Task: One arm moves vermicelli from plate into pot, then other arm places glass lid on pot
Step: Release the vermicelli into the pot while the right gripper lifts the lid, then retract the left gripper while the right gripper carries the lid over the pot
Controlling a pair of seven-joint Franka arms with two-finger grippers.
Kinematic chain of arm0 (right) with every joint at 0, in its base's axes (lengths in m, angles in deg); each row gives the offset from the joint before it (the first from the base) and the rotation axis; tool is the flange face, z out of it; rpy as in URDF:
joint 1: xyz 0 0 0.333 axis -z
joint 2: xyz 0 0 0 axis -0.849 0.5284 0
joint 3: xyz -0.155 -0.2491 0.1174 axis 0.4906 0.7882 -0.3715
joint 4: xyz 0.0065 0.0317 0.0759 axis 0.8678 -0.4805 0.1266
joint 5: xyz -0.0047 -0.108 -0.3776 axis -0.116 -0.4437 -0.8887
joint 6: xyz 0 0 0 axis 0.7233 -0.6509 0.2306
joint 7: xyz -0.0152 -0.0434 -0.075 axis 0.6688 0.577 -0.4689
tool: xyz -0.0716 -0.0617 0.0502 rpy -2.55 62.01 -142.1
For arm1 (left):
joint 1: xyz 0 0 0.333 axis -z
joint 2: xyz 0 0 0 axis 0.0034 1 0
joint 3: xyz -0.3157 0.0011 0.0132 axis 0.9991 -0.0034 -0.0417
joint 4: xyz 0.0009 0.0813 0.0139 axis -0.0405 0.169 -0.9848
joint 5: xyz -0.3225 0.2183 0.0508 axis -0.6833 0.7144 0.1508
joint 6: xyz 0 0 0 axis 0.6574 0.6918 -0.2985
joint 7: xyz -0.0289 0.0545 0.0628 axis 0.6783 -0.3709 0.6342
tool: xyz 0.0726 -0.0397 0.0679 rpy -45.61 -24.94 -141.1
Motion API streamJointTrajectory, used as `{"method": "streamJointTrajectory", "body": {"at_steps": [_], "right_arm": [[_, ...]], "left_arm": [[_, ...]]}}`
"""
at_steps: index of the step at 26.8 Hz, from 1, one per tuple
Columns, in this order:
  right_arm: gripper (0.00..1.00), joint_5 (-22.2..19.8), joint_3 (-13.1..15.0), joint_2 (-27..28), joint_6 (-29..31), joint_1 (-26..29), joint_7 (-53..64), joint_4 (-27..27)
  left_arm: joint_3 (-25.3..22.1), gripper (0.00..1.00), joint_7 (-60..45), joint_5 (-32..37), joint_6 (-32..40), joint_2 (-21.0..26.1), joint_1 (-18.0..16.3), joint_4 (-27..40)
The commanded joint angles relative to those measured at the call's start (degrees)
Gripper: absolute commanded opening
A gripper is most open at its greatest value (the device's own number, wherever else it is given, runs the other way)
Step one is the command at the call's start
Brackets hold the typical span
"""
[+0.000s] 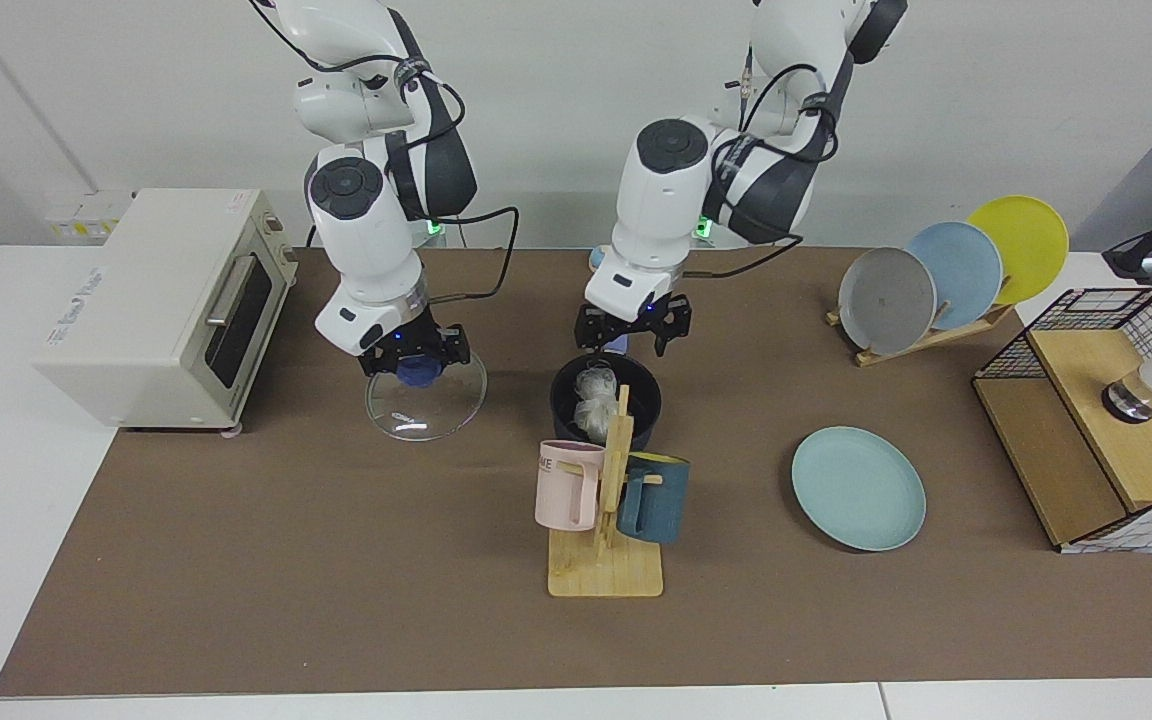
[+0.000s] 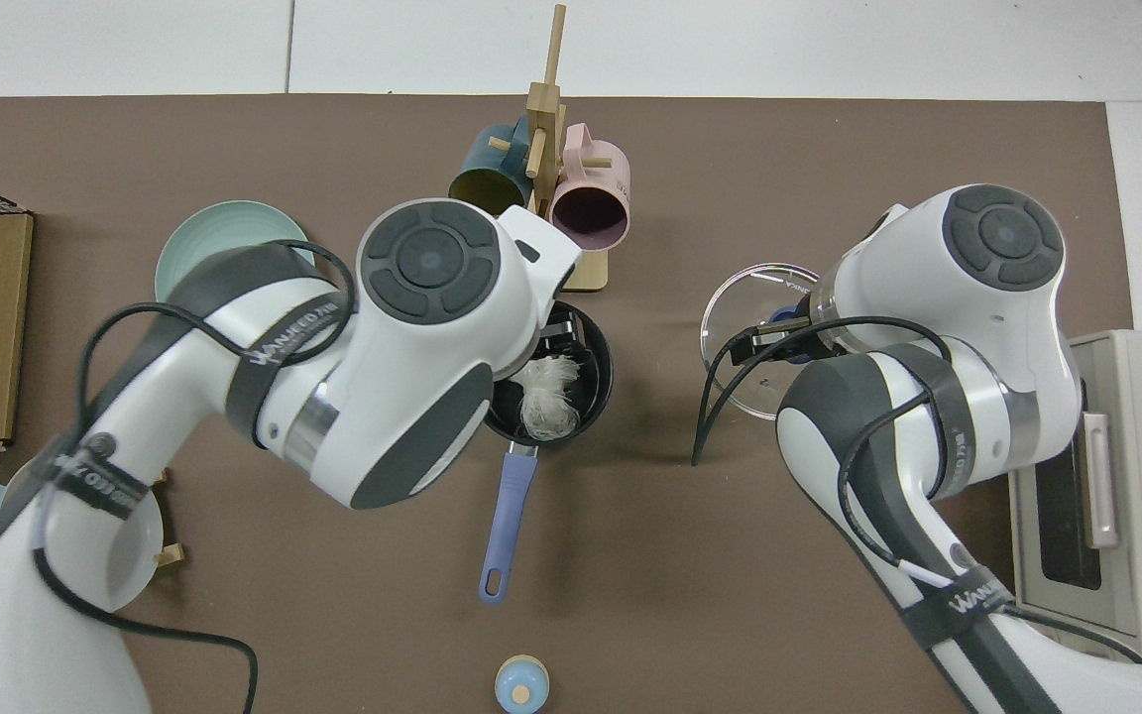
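The black pot point(image 1: 640, 383) stands mid-table behind the mug rack, its blue handle point(image 2: 506, 514) pointing away from the rack. Pale vermicelli point(image 1: 592, 397) lies inside it, also plain from above as vermicelli point(image 2: 543, 393). My left gripper point(image 1: 633, 326) hovers open and empty just above the pot's far rim. The teal plate point(image 1: 858, 487) lies bare; in the top view the left arm covers part of the plate point(image 2: 222, 228). My right gripper point(image 1: 414, 362) is shut on the blue knob of the glass lid point(image 1: 428, 408), carried slightly tilted beside the pot, and the lid point(image 2: 742, 327) shows from above too.
A wooden mug rack point(image 1: 604, 560) with pink and dark blue mugs stands right in front of the pot. A toaster oven point(image 1: 151, 300) sits beside the lid. A rack of upright plates point(image 1: 946, 275), a wire-and-wood box point(image 1: 1096, 430) and a small bell point(image 2: 521, 684) stand around.
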Motion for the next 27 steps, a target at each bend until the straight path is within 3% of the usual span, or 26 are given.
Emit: {"method": "streamJointTrajectory", "body": {"at_steps": [1,6,15,21,27], "right_arm": [[0.00,-0.32,-2.36,0.37,2.47,0.31,-5.32,-0.26],[0.00,-1.55,-5.26,1.69,3.27,0.23,-10.15,0.35],[0.00,-5.24,-12.90,3.88,3.18,0.31,-22.63,3.95],[0.00,-11.04,-19.14,6.79,2.39,0.40,-32.12,6.50],[0.00,-12.10,-21.08,10.47,0.11,-1.79,-39.77,12.20]], "left_arm": [[-5.36,1.00,14.55,-5.49,9.74,-0.84,-0.66,-5.06],[-12.03,1.00,22.75,-7.26,12.21,-3.04,-0.74,-7.43],[-26.18,1.00,41.03,-6.73,20.47,-10.59,-0.75,-6.73],[-34.72,1.00,46.39,-8.13,21.89,-15.78,-0.92,-1.03],[-38.41,1.00,51.15,-11.48,18.64,-20.36,-0.48,5.21]]}}
